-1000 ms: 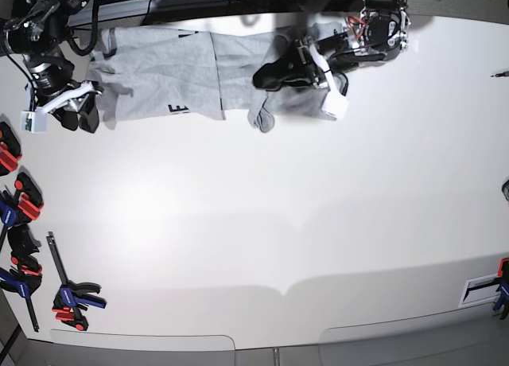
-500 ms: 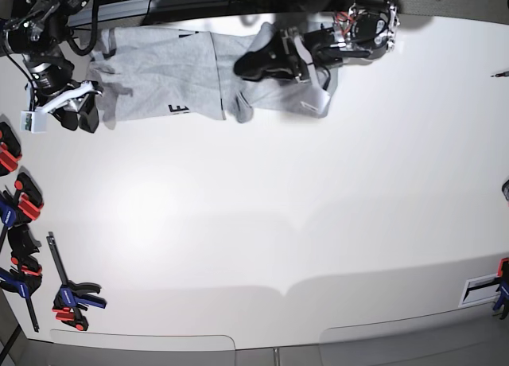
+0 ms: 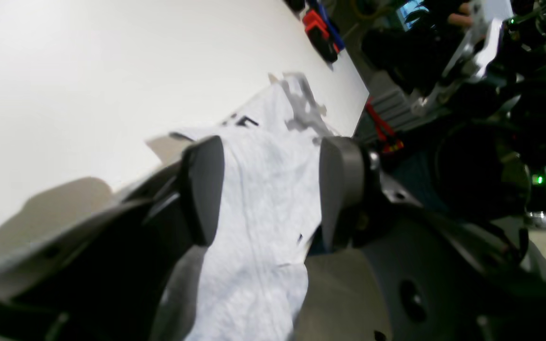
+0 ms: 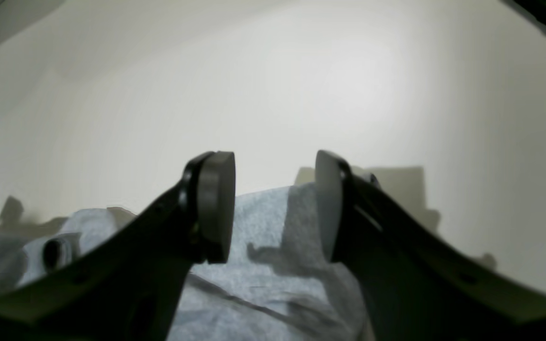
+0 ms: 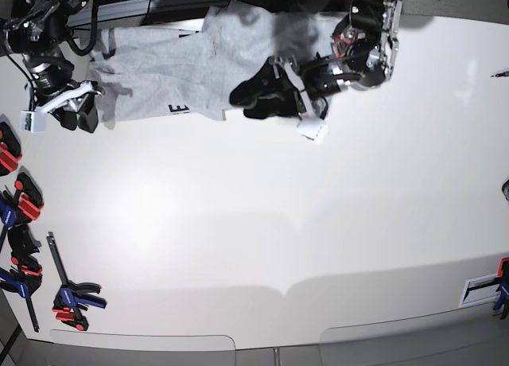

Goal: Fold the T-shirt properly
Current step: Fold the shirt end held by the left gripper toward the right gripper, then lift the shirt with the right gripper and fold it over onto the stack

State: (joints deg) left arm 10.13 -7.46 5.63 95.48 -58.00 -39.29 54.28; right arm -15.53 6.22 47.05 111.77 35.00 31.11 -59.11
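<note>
Mid-fold: the T-shirt (image 5: 171, 72) is bunched along the worktop's (image 5: 262, 223) top edge, both hands (image 5: 266, 91) (image 5: 75, 111) are seen released, so regripping is probably needed.

free: your tabletop (image 5: 262, 223) middle, near and right edges | blocked: T-shirt (image 5: 159, 68) along far edge; clamps (image 5: 24, 247) at left edge
</note>
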